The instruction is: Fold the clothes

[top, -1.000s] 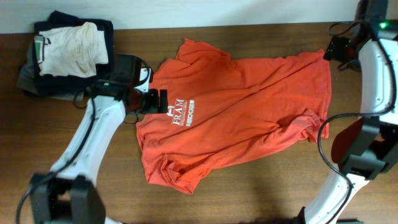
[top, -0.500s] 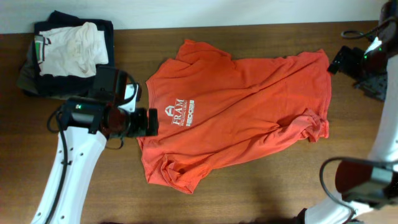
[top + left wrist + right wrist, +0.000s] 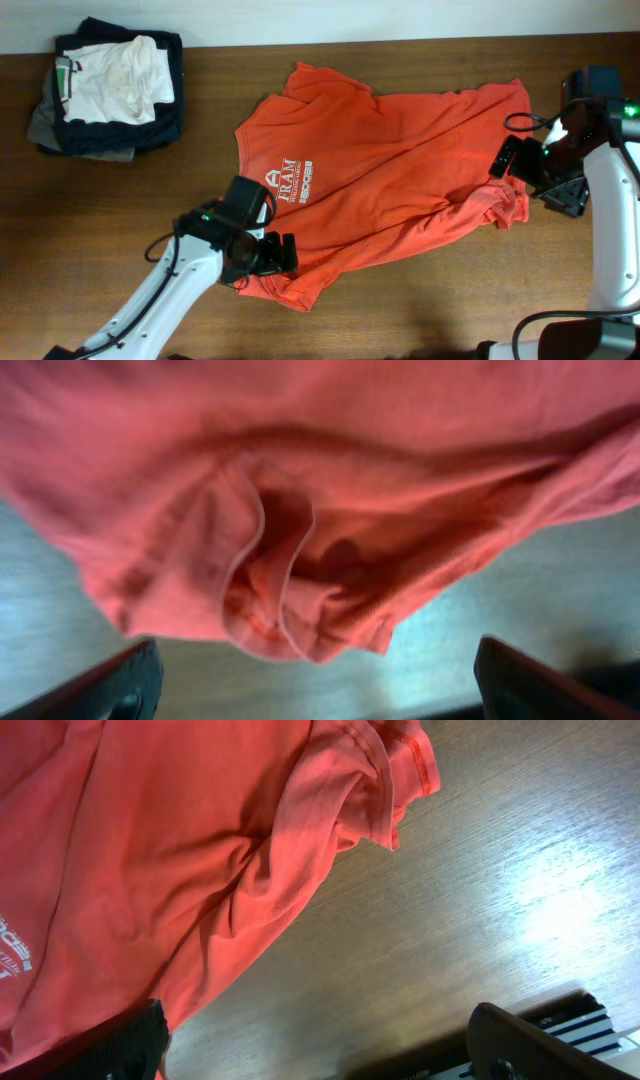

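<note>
Now the soft, creased orange shirt (image 3: 400,160) lies spread on the grained wooden table (image 3: 420,300), its bunched corner just ahead of the left claw (image 3: 278,256), whose fingers are wide apart. Since before, the right claw (image 3: 518,165), also apart, has moved beside a puckered sleeve.

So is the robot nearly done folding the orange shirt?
Not nearly. Nothing looks folded yet: the T-shirt lies spread out on the table with its white lettering showing. The left claw is open at the bunched-up corner. The right claw is open by the rumpled right edge. Neither one grips cloth. All the folds are left to do.
</note>
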Motion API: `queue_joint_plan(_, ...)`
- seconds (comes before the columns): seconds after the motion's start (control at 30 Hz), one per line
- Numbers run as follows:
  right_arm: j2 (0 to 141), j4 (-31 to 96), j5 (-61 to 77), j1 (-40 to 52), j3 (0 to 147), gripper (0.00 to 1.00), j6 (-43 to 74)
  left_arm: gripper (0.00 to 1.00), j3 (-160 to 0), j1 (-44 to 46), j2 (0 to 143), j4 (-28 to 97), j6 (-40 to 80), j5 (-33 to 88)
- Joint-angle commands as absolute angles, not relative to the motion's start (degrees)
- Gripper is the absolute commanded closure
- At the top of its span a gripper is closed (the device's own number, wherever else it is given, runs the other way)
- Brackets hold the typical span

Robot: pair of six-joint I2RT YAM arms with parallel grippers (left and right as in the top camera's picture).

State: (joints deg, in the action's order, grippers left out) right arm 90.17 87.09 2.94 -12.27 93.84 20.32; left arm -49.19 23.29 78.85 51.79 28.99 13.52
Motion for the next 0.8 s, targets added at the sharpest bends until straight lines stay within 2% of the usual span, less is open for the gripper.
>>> queue_joint_plan(0.0, 89.8, 87.0, 3.0, -12.0, 93.6, 0.01, 19.8, 0.02, -45.1, 24.6, 78.8, 48.3, 37.5, 10.3)
queue_joint_plan(0.13, 89.8, 87.1, 3.0, -12.0, 93.6, 0.01, 19.8, 0.11, -43.5, 24.6, 81.5, 46.7, 38.4, 7.9)
queue_joint_plan(0.27, 89.8, 86.7, 3.0, -12.0, 93.6, 0.01, 19.8, 0.11, -43.4, 24.6, 85.9, 46.3, 38.3, 8.1)
queue_joint_plan(0.3, 89.8, 86.7, 3.0, -12.0, 93.6, 0.01, 19.8, 0.19, -43.4, 24.6, 86.6, 46.0, 38.3, 8.1)
queue_joint_plan(0.33, 89.8, 86.7, 2.9, -12.0, 93.6, 0.01, 19.8, 0.32, -43.4, 24.6, 86.8, 45.6, 38.1, 8.1)
queue_joint_plan(0.37, 89.8, 86.7, 2.4, -12.0, 93.6, 0.01, 19.8, 0.52, -43.4, 24.6, 86.8, 45.4, 37.8, 8.1)
queue_joint_plan(0.4, 89.8, 86.7, 1.4, -12.0, 93.1, 0.01, 19.8, 0.82, -43.4, 24.6, 86.8, 45.4, 37.7, 7.9)
queue_joint_plan(0.43, 89.8, 86.7, 1.0, -12.0, 92.4, 0.01, 19.9, 0.92, -43.4, 24.6, 86.8, 45.4, 37.7, 7.6)
queue_joint_plan(0.53, 89.8, 84.8, 0.9, -12.0, 87.0, 0.01, 20.2, 0.94, -43.4, 24.6, 86.8, 45.4, 37.7, 7.6)
queue_joint_plan(0.67, 90.5, 73.5, 1.5, -12.0, 75.1, 0.01, 20.3, 0.94, -43.4, 24.6, 86.8, 45.0, 37.7, 7.6)
queue_joint_plan(0.77, 93.2, 61.5, 1.5, -12.0, 68.9, 0.00, 21.5, 0.99, -43.4, 24.6, 86.8, 45.0, 37.7, 7.6)
